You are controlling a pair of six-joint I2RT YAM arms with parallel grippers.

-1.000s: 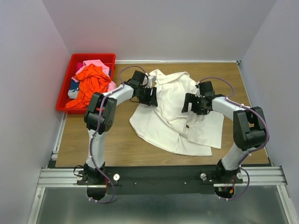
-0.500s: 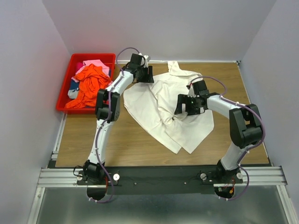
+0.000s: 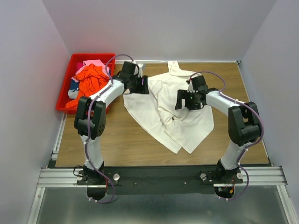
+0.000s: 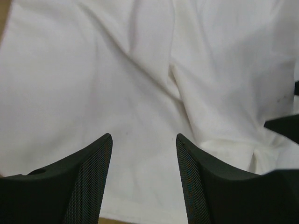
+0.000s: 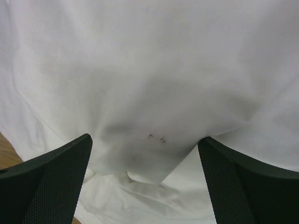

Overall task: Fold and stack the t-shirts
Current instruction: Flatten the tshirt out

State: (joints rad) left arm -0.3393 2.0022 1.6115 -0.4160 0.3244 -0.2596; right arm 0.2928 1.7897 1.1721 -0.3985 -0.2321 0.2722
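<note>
A large white t-shirt (image 3: pixel 161 109) lies crumpled and partly doubled over in the middle of the wooden table (image 3: pixel 117 140). My left gripper (image 3: pixel 141 86) hovers at its back left edge. In the left wrist view it (image 4: pixel 144 138) is open over smooth white cloth (image 4: pixel 140 70), with nothing between the fingers. My right gripper (image 3: pixel 180 101) sits over the shirt's right half. In the right wrist view it (image 5: pixel 145 140) stands wide open above a raised fold of the white cloth (image 5: pixel 149 56) that bears small dark specks. An orange-red t-shirt (image 3: pixel 91 81), a pink one (image 3: pixel 96 63) and a dark blue-patterned one (image 3: pixel 74 87) lie heaped in the bin.
The red plastic bin (image 3: pixel 64 100) stands at the back left corner of the table. Grey walls close in the back and both sides. A metal rail (image 3: pixel 163 175) carrying both arm bases runs along the near edge.
The white shirt was pulled toward the back and now lies narrower, one end pointing to the back wall. My left gripper went back, then came partway forward again. The right gripper shifted slightly left.
</note>
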